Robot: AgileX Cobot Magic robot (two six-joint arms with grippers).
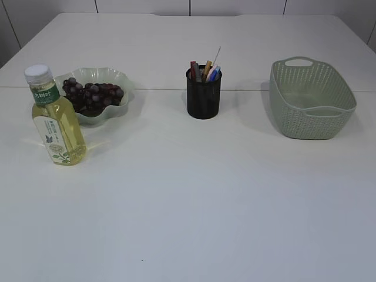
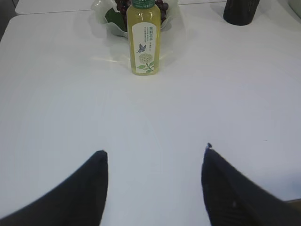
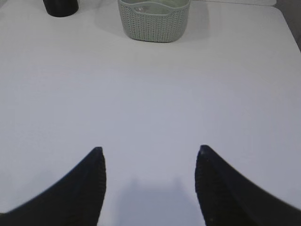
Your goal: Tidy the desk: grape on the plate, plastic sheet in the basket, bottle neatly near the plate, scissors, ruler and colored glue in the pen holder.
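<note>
A bottle (image 1: 56,117) of yellow drink with a white cap stands upright just left of and in front of the pale green wavy plate (image 1: 124,88). The plate holds a bunch of dark grapes (image 1: 94,94). The black mesh pen holder (image 1: 204,97) has several coloured items standing in it; I cannot tell scissors, ruler and glue apart. Something clear, perhaps the plastic sheet (image 3: 153,7), lies inside the green basket (image 1: 310,100). My left gripper (image 2: 155,153) hangs open over bare table, well short of the bottle (image 2: 144,40). My right gripper (image 3: 149,150) is open too, short of the basket (image 3: 155,21).
The white table (image 1: 194,200) runs wide in front of the objects. Neither arm shows in the exterior view. The pen holder (image 2: 241,12) sits at the top right of the left wrist view and, as pen holder (image 3: 60,7), at the top left of the right wrist view.
</note>
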